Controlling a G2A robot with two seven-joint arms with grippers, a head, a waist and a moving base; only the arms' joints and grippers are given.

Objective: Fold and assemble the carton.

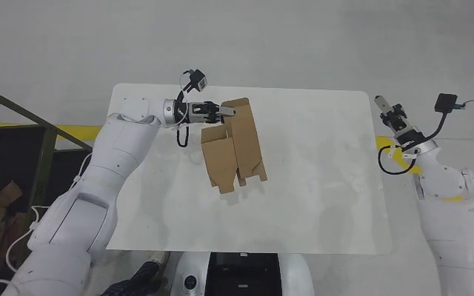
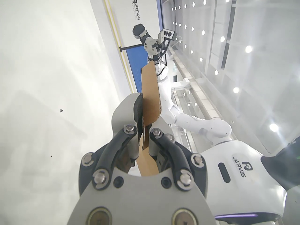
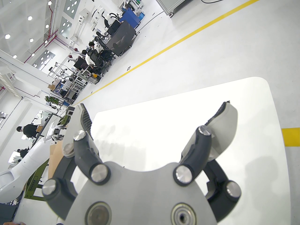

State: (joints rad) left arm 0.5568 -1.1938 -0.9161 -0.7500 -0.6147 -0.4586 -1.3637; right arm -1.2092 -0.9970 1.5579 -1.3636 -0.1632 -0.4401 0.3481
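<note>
Top view: the white worktop (image 1: 311,185) carries nothing but the job in hand, and the brown carton (image 1: 233,148) sits towards the left tool's side of it.
Carton: it is a partly folded cardboard sleeve with its panels at an angle to each other, hanging from the left tool (image 1: 226,112). I cannot tell whether its far end rests on the worktop or hangs just above it.
Left tool: it is clamped on the carton's near edge. In the left wrist view the cardboard runs straight out between the closed jaws.
Right tool: the right tool (image 1: 390,107) hangs off the opposite edge of the worktop, well apart from the carton. Its jaws are spread wide with nothing between them.
Step in hand: this looks like an early stage. The sleeve is held by one edge, with no walls squared up and no flaps tucked.
Next move: it probably calls for the right tool to cross the worktop and take the panel farthest from the left tool. The two can then pull the sleeve open while the left grip holds firm.
</note>
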